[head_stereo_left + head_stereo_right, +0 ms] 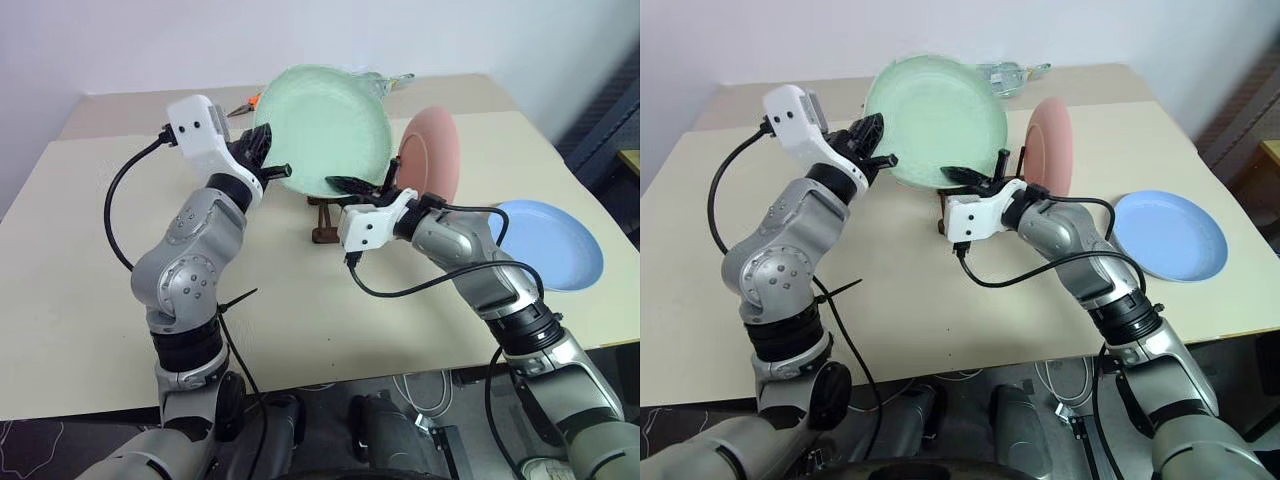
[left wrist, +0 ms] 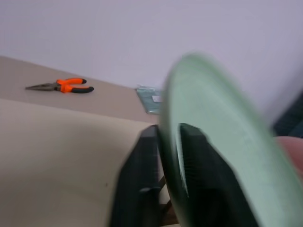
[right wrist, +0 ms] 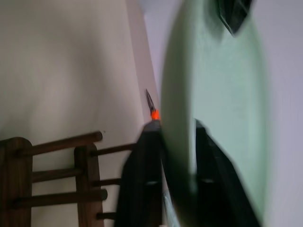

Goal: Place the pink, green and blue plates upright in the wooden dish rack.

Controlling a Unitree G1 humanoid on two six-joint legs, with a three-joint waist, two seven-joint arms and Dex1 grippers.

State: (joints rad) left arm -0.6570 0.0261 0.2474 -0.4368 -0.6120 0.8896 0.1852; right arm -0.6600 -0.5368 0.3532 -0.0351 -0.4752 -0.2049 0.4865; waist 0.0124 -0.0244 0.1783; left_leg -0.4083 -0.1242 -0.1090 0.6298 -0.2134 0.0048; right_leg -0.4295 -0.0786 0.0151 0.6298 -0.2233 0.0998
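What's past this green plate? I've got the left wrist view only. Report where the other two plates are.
Observer: The pink plate stands upright in the wooden dish rack.
Operator: Now the blue one.
Observer: The blue plate lies flat on the table, on the robot's right.
Operator: Tell me what's gripping the green one besides my claw.
Observer: The right claw grips the green plate at its lower rim.

Mint green plate; salmon pink plate; light blue plate; orange-handled pliers.
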